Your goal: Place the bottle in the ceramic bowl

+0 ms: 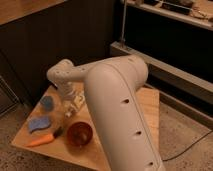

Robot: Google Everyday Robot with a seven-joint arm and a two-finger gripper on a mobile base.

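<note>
The ceramic bowl is glossy reddish-brown and sits near the front edge of the wooden table. My gripper hangs from the white arm's wrist, low over the table just behind and to the left of the bowl. A small pale shape beside the gripper's tip looks like the bottle. I cannot tell whether it is held or standing on the table. The large white arm covers the right half of the table.
A small blue cup stands left of the gripper. A blue sponge and an orange carrot lie at the front left. A dark cabinet wall is behind the table and a metal rail runs at the right.
</note>
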